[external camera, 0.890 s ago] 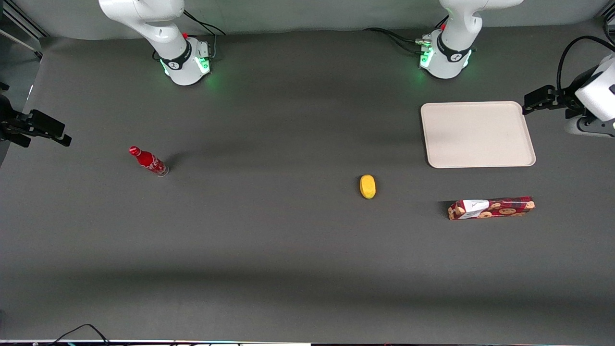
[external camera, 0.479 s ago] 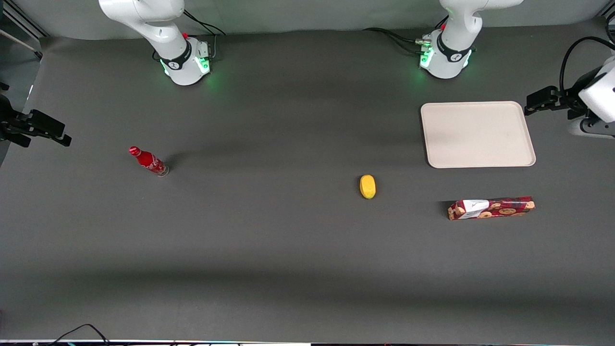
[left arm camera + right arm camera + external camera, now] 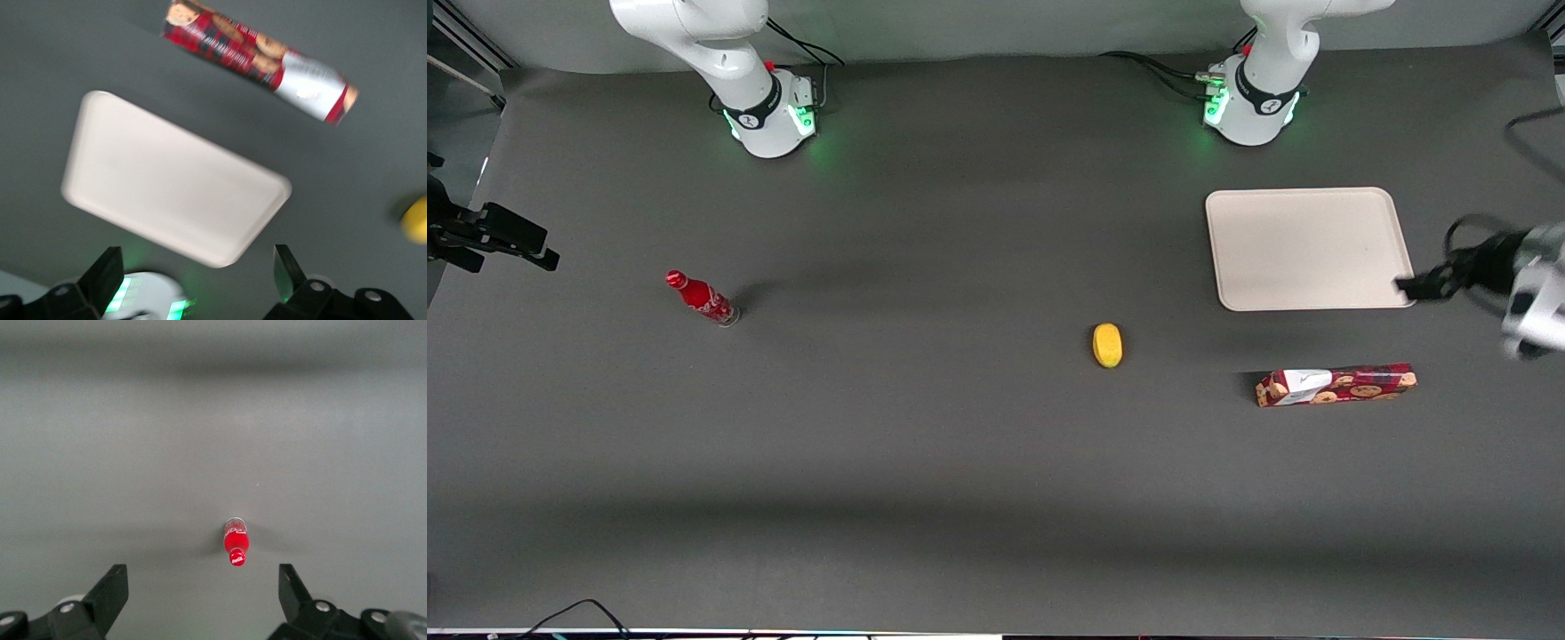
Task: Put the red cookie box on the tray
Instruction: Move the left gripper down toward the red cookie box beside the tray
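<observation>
The red cookie box [image 3: 1336, 385] lies flat on the dark table, nearer the front camera than the tray, white label patch toward the table's middle. The cream tray [image 3: 1307, 247] has nothing on it. My left gripper [image 3: 1409, 287] hovers above the table beside the tray's nearer corner, at the working arm's end, a short way from the box and farther from the camera than it. The left wrist view takes in the whole tray [image 3: 173, 177] and the box [image 3: 253, 57]; the gripper [image 3: 195, 257] is open, fingers wide apart, nothing between them.
A small yellow object [image 3: 1107, 345] lies beside the box toward the table's middle. A red bottle [image 3: 701, 298] stands toward the parked arm's end. The working arm's base [image 3: 1249, 98] glows green near the tray's farther edge.
My left gripper has swung nearer the front camera, from level with the tray's farther corner down to its nearer corner, closer to the box. Box, tray and other objects have not moved.
</observation>
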